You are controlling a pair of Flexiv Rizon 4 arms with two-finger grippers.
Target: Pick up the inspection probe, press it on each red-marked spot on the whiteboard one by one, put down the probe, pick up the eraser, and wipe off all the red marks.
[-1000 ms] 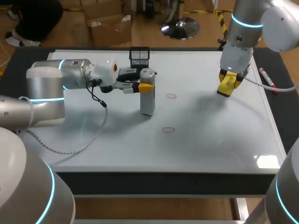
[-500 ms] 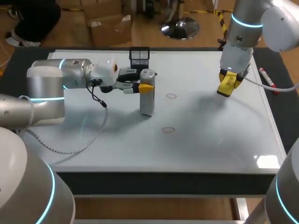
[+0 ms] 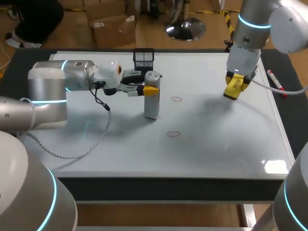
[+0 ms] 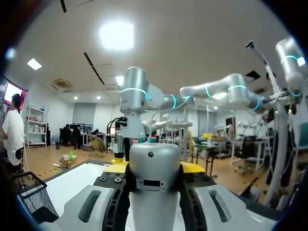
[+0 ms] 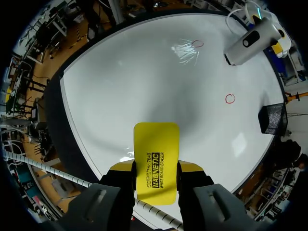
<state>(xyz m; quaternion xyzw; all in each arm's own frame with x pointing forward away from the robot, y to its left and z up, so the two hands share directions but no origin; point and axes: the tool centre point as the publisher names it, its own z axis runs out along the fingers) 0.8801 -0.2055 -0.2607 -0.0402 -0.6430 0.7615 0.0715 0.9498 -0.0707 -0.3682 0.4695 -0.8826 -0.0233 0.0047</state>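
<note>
The inspection probe (image 3: 151, 98), a grey-white cylinder, stands upright with its lower end at the whiteboard (image 3: 216, 144). My left gripper (image 3: 150, 90) is shut on its upper part from the side. In the left wrist view the probe (image 4: 154, 178) fills the gap between the yellow tips of that gripper (image 4: 154, 168). Two red ring marks (image 3: 176, 99) (image 3: 173, 134) lie on the board, just right of the probe. My right gripper (image 3: 234, 90) hangs over the board's far right, shut on the yellow eraser (image 5: 155, 161). Ahead of it the right wrist view shows both red marks (image 5: 197, 43) (image 5: 230, 99).
A black mesh basket (image 3: 143, 57) stands at the board's far edge, just behind the probe. A red marker pen (image 3: 275, 82) lies on the dark table beyond the board's right edge.
</note>
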